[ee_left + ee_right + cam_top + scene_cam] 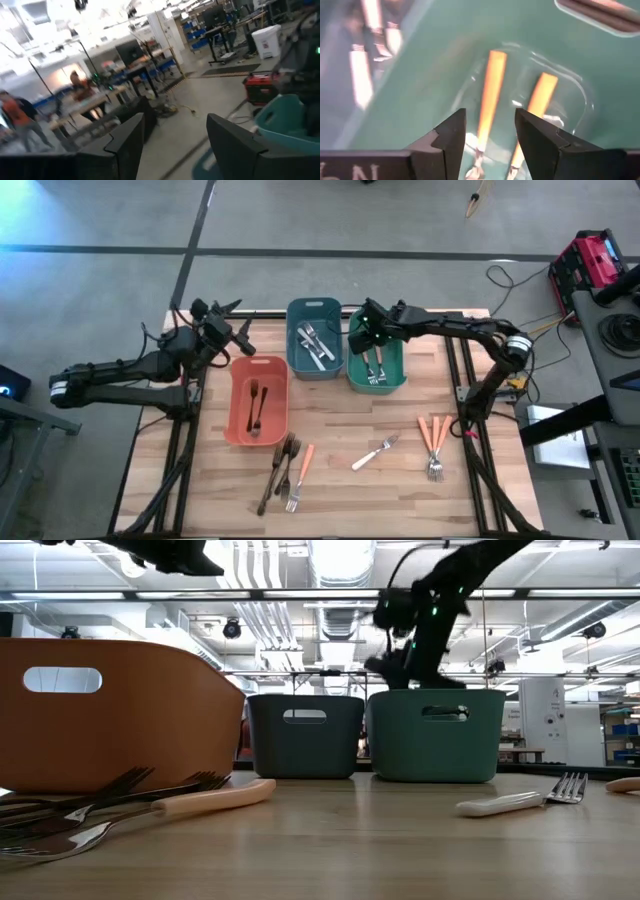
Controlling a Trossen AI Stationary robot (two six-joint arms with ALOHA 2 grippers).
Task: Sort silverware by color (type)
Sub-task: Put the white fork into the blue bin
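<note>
We see bright, even overhead light on the table (pixel 400 430), with soft, short shadows. Ceiling lamps (pixel 340 560) glare white in the low view. The left wrist view is smeared; the green bin (pixel 420 100) shows blurred glare.

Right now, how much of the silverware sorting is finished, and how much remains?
Partly done. Sorted: dark forks in the salmon bin, silver pieces in the blue bin, two orange-handled forks in the green bin. In hand: nothing; the right pincer hangs open and empty over the green bin, the left pincer waits open near the salmon bin. Left: a mixed pile, a lone fork and three orange-handled pieces on the table.
</note>
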